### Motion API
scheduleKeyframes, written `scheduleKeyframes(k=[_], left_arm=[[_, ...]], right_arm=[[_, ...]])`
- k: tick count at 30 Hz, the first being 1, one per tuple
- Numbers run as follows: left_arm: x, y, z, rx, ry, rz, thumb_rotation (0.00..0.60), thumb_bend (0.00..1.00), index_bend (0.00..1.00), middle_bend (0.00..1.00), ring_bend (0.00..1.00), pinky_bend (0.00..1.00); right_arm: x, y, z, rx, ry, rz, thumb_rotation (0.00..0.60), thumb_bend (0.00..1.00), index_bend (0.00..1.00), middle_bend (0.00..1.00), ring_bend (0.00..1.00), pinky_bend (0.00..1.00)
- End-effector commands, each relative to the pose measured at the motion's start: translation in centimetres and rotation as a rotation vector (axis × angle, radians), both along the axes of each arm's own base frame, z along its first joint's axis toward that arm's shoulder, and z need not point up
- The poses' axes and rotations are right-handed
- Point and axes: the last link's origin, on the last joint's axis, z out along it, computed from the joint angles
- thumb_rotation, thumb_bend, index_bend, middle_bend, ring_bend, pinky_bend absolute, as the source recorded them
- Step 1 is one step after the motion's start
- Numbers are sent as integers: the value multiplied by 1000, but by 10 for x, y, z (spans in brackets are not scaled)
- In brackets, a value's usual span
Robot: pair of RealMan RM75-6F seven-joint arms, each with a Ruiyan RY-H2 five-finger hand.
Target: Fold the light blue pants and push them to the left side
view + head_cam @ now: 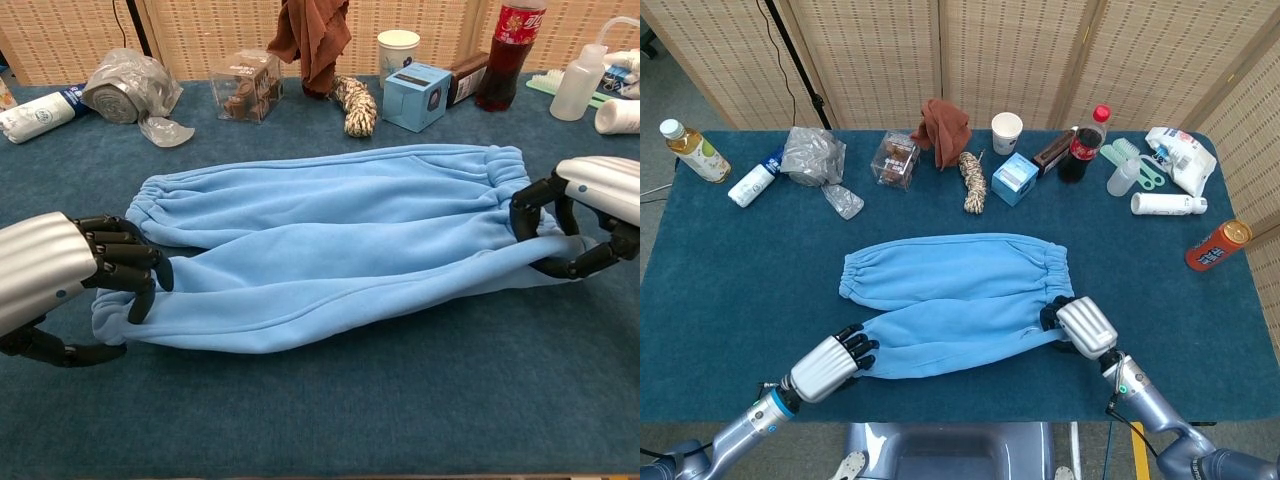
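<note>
The light blue pants are lying flat across the middle of the desk, legs running toward 9 o'clock and waistband toward 3 o'clock. The left hand is curling its fingers down over the cuff of the nearer leg, thumb underneath, gripping it. At the 3 o'clock end, the right hand is pinching the waistband corner, its fingers wrapping around the fabric.

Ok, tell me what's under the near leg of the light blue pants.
Only the blue table cloth shows around the light blue pants. At each end a robot hand, left and right, curls fingers around the fabric; anything beneath is covered.
</note>
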Motion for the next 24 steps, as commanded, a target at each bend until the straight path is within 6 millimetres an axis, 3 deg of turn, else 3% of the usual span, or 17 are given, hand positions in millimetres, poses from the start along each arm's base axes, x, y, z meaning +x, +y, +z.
scheduleKeyframes(k=[1,13,24], left_arm=[[0,4,1,19,-14,20,600,293,671,443,422,313],[5,23,3,56,-51,82,600,440,733,499,522,475],[20,46,31,101,-68,133,600,446,757,518,546,484]], right_arm=[[-1,0,-1,4,0,-4,600,522,624,589,455,601],[-4,-2,1,6,1,-16,600,524,625,590,455,601],[11,-19,13,32,-43,-30,600,532,627,592,455,601]])
